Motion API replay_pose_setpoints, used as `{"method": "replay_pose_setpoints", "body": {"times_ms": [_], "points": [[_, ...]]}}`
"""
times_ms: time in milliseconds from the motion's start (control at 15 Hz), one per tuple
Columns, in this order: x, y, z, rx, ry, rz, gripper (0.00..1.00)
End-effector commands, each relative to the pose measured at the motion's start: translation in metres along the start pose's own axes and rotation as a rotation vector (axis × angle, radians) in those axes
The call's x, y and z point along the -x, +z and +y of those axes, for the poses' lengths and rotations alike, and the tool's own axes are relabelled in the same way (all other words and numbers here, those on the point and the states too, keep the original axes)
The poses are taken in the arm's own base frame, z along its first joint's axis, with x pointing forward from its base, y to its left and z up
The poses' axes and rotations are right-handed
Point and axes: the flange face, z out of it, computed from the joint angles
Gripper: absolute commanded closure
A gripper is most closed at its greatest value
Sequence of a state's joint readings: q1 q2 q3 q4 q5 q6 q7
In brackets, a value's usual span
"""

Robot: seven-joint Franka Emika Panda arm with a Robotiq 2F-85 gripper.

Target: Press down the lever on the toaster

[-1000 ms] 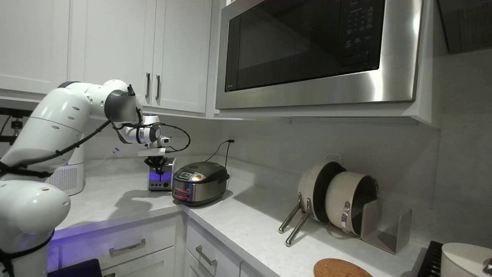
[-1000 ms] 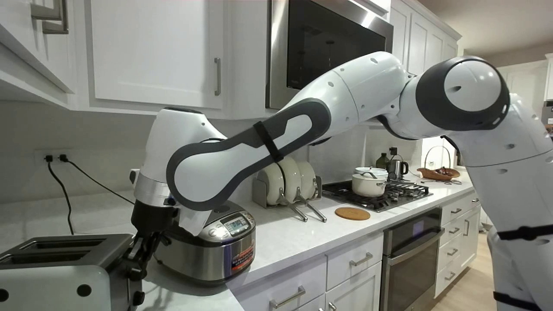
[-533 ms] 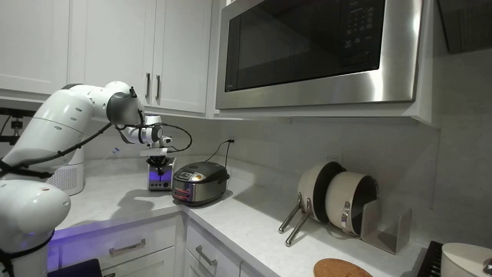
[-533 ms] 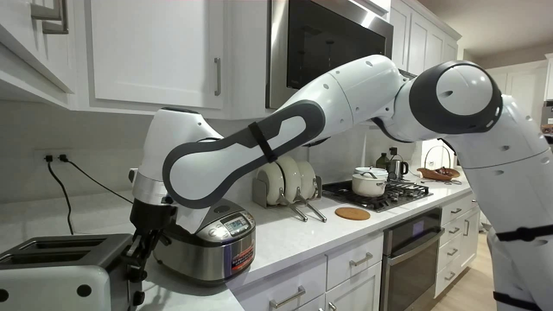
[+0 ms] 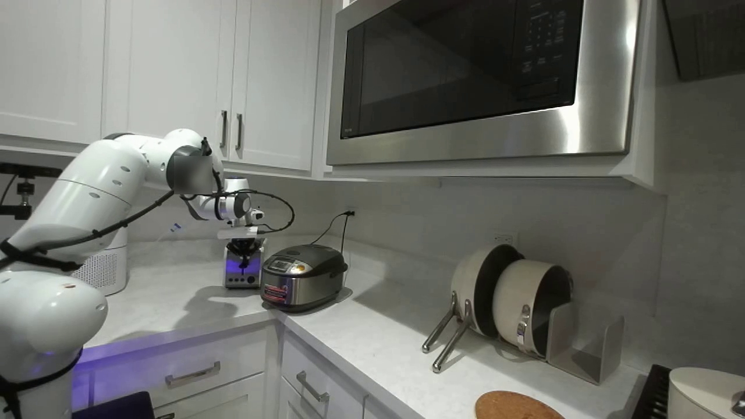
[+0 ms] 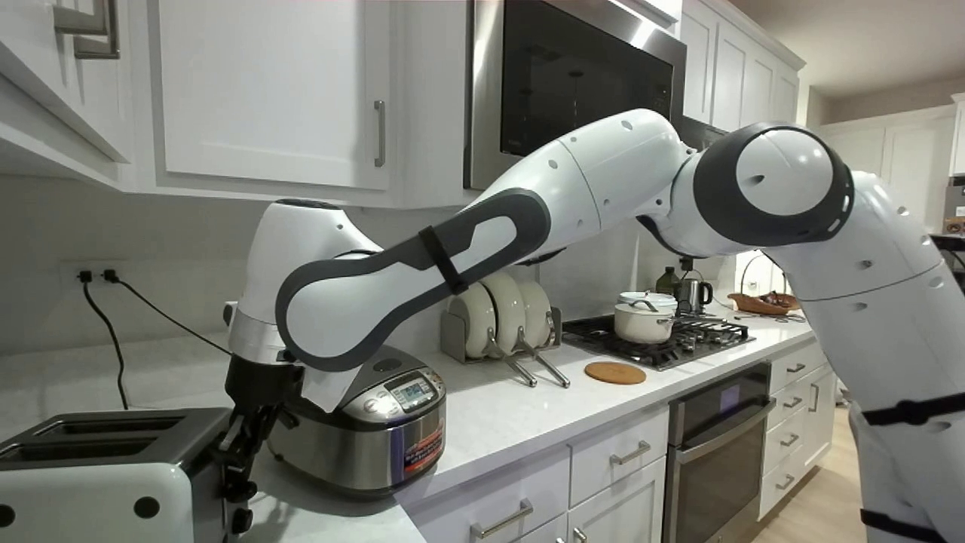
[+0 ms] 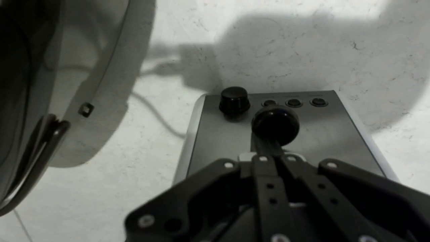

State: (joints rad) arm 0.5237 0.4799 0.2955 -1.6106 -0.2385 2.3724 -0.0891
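Endwise, the toaster (image 6: pixel 113 483) faces the counter's front edge (image 5: pixel 192 333), slots (image 6: pixel 90 450) lengthwise.

The white arm (image 6: pixel 603 172) has dark-grey trim (image 6: pixel 716 194), black straps (image 6: pixel 443 260), a black end effector (image 7: pixel 270 148).

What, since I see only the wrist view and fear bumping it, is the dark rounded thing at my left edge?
Observer: It looks like a rice cooker; an exterior view shows the control panel on it.
Operator: Looking down, I can't judge height. How low is the lever?
Observer: In an exterior view it shows low, just above the dial.
Operator: Does anything stick out of the toaster?
Observer: Nothing rises from its top slots in an exterior view; deeper inside I can't tell.
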Motion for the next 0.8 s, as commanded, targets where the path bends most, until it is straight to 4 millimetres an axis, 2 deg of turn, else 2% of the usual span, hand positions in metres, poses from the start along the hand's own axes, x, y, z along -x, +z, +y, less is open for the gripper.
{"method": "replay_pose_setpoints", "body": {"times_ms": [0, 733], "points": [[-0.0055, 0.0083, 0.0027, 0.023, 0.019, -0.028, 1.00], [-0.0120, 0.0093, -0.0038, 0.065, 0.110, -0.085, 1.00]]}}
